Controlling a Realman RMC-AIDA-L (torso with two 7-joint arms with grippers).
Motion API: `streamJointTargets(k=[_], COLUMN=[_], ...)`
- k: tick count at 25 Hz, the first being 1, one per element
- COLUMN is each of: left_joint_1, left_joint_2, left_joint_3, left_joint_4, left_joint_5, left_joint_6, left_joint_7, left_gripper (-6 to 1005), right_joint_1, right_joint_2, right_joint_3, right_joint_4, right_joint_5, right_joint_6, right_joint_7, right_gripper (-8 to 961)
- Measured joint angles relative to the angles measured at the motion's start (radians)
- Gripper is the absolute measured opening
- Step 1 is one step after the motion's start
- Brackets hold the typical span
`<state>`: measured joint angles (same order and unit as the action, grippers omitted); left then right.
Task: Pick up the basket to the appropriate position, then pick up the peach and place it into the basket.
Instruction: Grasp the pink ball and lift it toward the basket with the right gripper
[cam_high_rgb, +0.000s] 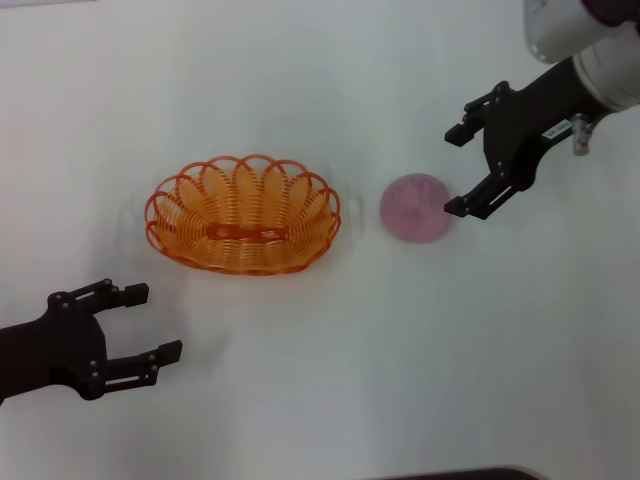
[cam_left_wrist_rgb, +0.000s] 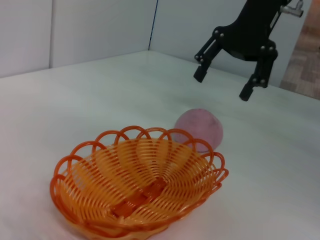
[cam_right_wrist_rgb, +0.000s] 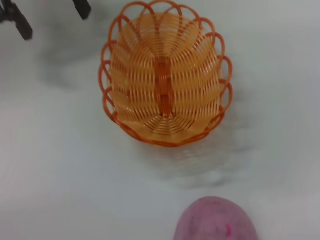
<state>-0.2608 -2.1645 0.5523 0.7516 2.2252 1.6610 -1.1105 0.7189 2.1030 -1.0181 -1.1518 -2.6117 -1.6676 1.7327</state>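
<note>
The orange wire basket (cam_high_rgb: 243, 214) stands empty on the white table, left of centre; it also shows in the left wrist view (cam_left_wrist_rgb: 137, 187) and the right wrist view (cam_right_wrist_rgb: 165, 72). The pink-mauve peach (cam_high_rgb: 415, 207) lies on the table just right of the basket, apart from it, and shows in the wrist views too (cam_left_wrist_rgb: 199, 129) (cam_right_wrist_rgb: 216, 220). My right gripper (cam_high_rgb: 458, 168) is open, above and just right of the peach, holding nothing; it also shows in the left wrist view (cam_left_wrist_rgb: 224, 82). My left gripper (cam_high_rgb: 152, 322) is open and empty, near the front left, below the basket.
The white table (cam_high_rgb: 320, 400) carries nothing else. White walls stand behind it in the left wrist view (cam_left_wrist_rgb: 75, 30). The left gripper's fingertips (cam_right_wrist_rgb: 22, 30) show beyond the basket in the right wrist view.
</note>
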Motion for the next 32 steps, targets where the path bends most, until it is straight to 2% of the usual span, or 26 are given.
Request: streamJointTargets(k=[11, 22, 32], left_joint_1=[0.0, -0.008, -0.008], left_joint_2=[0.0, 0.0, 0.0], left_joint_3=[0.0, 0.003, 0.001], left_joint_4=[0.001, -0.001, 0.002], left_joint_5=[0.001, 0.001, 0.001], left_joint_6=[-0.002, -0.001, 0.001], left_joint_7=[-0.007, -0.009, -0.011], left_gripper=[844, 844, 843], right_joint_1=[-0.006, 0.003, 0.004], right_joint_2=[0.002, -0.006, -0.005], right_joint_3=[-0.065, -0.161, -0.171], right_joint_4=[0.04, 0.214, 0.227], right_joint_5=[0.066, 0.09, 0.101], right_joint_6=[0.082, 0.251, 0.274], right_joint_7=[0.009, 0.004, 0.007], right_gripper=[946, 945, 945])
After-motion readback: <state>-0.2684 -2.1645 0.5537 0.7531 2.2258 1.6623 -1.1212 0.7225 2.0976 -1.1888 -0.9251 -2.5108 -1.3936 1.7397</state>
